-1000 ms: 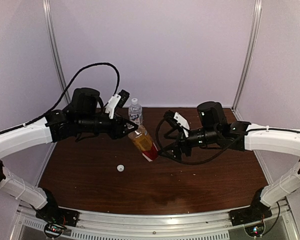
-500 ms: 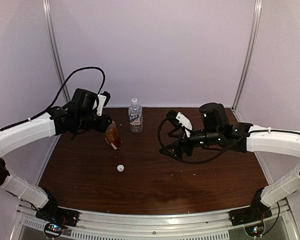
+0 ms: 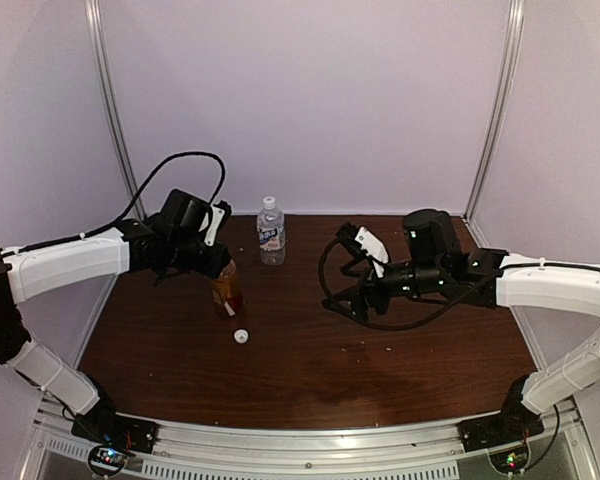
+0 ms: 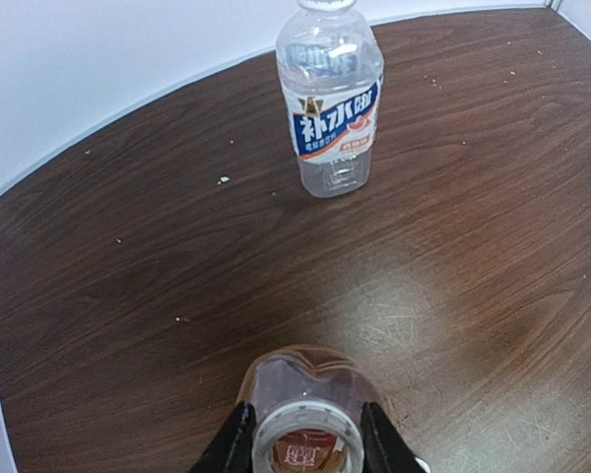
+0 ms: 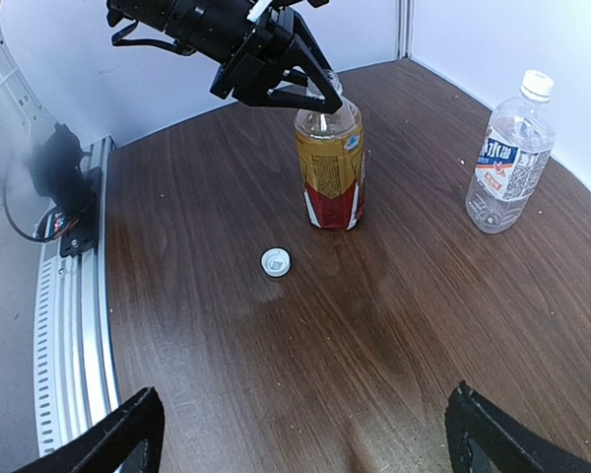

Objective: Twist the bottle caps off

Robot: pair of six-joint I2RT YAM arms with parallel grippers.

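Closest to the desk's (image 3: pixel 400 370) near edge, left of centre, a loose cap (image 3: pixel 241 337) lies flat. Just beyond it the amber bottle (image 3: pixel 227 290) stands upright and open-mouthed, with the left pincer (image 4: pixel 307 439) clamped narrow on its neck. Right of centre the right pincer (image 3: pixel 342 303) hangs spread wide, holding nothing. Toward the far edge the clear bottle (image 3: pixel 271 232) stands upright, its white cap (image 3: pixel 270 202) on. It lies beyond both pincers, nearer the left, with bare desk around it.

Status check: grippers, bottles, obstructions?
Left gripper shut on neck of uncapped amber-brown plastic bottle. Right gripper open, empty. Small white plastic cap lying loose; clear blue-labelled bottle capped. Nothing blocking.
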